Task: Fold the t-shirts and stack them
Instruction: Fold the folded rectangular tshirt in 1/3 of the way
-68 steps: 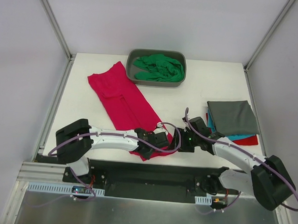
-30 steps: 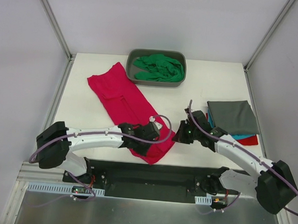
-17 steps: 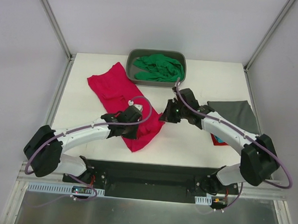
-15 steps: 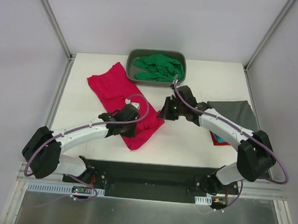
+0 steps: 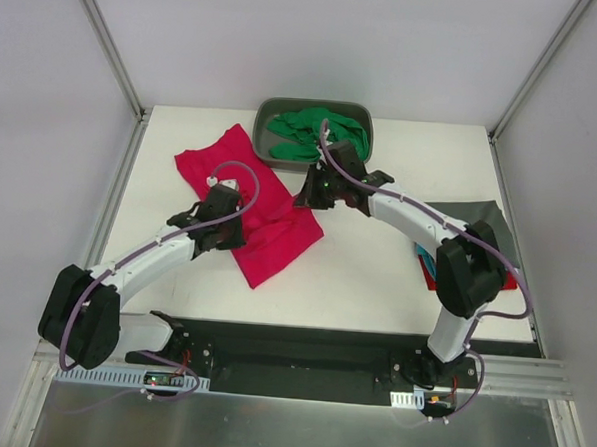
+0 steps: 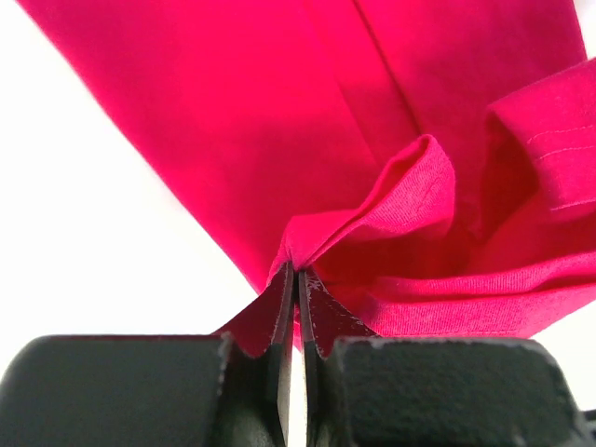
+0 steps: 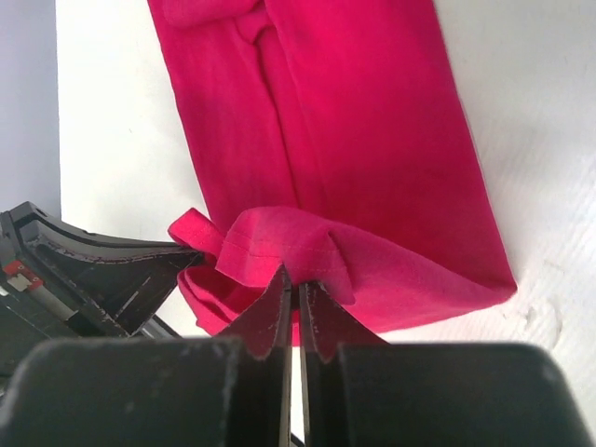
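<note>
The crimson-pink t-shirt (image 5: 264, 207) lies as a long strip on the white table, its near end lifted and doubled back over itself. My left gripper (image 5: 230, 237) is shut on one hem corner, with fabric bunched at its tips (image 6: 296, 276). Pinching the other hem corner, my right gripper (image 5: 304, 198) is also shut (image 7: 296, 279). A bright green t-shirt (image 5: 318, 134) is crumpled in the grey tub (image 5: 267, 110). At the right, a folded dark grey t-shirt (image 5: 494, 222) tops a stack. Slivers of teal (image 5: 418, 250) and red (image 5: 428, 278) show under it.
The tub stands at the back centre, just behind the right gripper. The right arm (image 5: 419, 220) reaches across the left edge of the folded stack. The left arm's black housing (image 7: 98, 265) shows low in the right wrist view. Metal frame posts flank the table.
Both grippers have carried the shirt's near hem away from the arm bases toward the tub, doubling the strip over itself. The right arm now stretches over the stack.
</note>
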`<act>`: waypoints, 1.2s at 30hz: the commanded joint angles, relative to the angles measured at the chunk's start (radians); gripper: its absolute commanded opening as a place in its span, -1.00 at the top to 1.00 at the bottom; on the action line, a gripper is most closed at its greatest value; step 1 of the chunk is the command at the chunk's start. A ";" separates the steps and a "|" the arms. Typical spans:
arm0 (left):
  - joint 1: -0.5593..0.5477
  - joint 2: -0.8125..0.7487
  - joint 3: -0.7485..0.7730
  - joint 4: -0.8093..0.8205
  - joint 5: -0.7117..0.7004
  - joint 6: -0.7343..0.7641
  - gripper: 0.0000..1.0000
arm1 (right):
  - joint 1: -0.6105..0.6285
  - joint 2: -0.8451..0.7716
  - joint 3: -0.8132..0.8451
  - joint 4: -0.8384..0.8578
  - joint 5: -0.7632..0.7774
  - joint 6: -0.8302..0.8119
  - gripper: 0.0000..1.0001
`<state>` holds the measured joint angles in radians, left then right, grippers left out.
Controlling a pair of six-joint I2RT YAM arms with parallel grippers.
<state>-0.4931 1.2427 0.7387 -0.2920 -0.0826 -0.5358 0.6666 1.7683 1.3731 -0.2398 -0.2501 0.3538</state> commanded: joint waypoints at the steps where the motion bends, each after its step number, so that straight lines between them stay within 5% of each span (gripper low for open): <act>1: 0.076 0.030 0.063 0.030 0.009 0.045 1.00 | 0.005 0.077 0.130 0.004 0.005 -0.039 0.99; 13: 0.223 0.129 0.160 0.040 0.037 0.097 1.00 | 0.004 0.295 0.395 -0.018 0.003 -0.090 0.99; 26: 0.292 0.254 0.229 0.073 0.044 0.108 1.00 | -0.004 0.416 0.494 0.017 0.043 -0.095 0.97; 32: 0.307 0.310 0.264 0.073 0.055 0.074 1.00 | -0.012 0.456 0.504 0.056 0.066 -0.076 0.88; 36: 0.312 0.325 0.269 0.062 0.038 0.065 1.00 | -0.016 0.502 0.544 0.062 0.022 -0.075 0.66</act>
<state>-0.1993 1.5574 0.9745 -0.2386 -0.0505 -0.4576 0.6582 2.2330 1.8389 -0.2245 -0.2054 0.2787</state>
